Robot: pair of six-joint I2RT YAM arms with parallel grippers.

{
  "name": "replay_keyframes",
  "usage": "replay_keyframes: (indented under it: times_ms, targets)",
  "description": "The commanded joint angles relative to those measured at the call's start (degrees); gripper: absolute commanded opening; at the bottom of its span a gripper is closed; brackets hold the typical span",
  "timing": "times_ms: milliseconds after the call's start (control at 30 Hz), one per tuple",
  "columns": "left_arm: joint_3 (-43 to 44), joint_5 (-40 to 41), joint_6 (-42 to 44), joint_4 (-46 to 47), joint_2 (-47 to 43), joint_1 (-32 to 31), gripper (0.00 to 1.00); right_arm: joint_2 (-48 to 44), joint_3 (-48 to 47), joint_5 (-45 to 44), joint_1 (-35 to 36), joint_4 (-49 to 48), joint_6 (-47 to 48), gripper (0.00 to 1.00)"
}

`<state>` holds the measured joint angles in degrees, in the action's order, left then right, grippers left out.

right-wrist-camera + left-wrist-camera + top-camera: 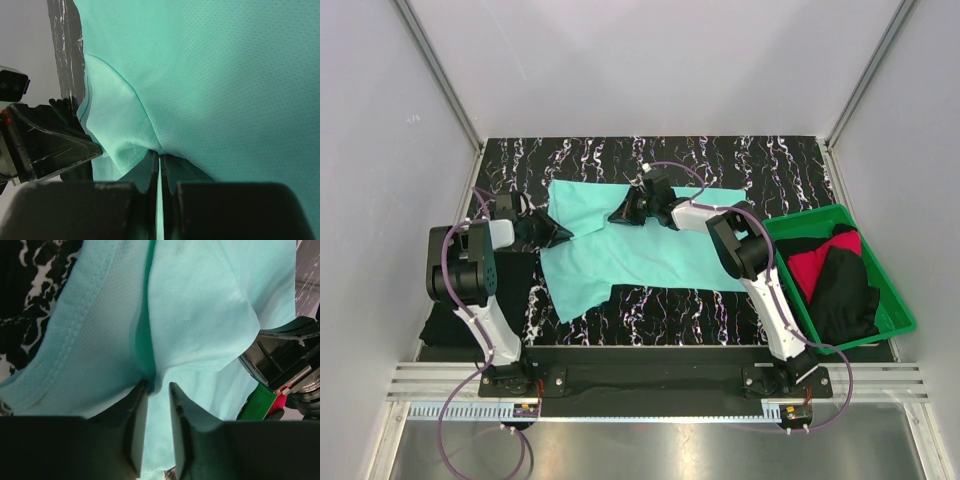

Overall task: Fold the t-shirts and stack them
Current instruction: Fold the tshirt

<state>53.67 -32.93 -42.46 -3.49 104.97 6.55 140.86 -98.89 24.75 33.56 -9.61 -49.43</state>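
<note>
The turquoise-mint t-shirt (640, 255) lies spread on the black marbled mat (740, 160). My left gripper (560, 233) is at the shirt's left edge; in the left wrist view (158, 386) its tips are closing on a fold of the shirt (200, 305), with a narrow gap left between the jaws. My right gripper (620, 216) is at the shirt's upper middle, shut on a bunched fold (160, 156) of the shirt (225, 75). A black t-shirt (845, 290) and a red-pink t-shirt (815, 265) lie in the tray.
The green tray (805, 214) stands at the right of the mat. A dark cloth (445, 320) lies at the near left beside the left arm's base. The two grippers are close together; the left gripper (45, 145) shows in the right wrist view. Grey walls enclose the table.
</note>
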Motion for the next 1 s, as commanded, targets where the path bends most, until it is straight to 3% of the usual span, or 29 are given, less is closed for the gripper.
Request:
replay_keyframes:
  times_ms: [0, 100, 333, 967]
  targets:
    - [1.9, -2.1, -2.2, 5.2, 0.0, 0.3, 0.17, -3.7, -1.8, 1.1, 0.6, 1.3, 0.3, 0.00]
    - [3.4, -2.5, -1.9, 3.7, -0.9, 0.4, 0.00, -5.5, -0.9, 1.7, 0.3, 1.6, 0.9, 0.00]
    - [2.8, -2.1, -1.6, 0.7, -4.8, 0.6, 0.00, -9.2, 0.1, 3.9, -0.5, 4.7, -0.3, 0.00]
    - [4.4, -3.1, -0.8, -11.0, -7.8, 2.2, 0.00, -3.9, -6.7, 17.5, -3.7, 19.6, -6.4, 0.01]
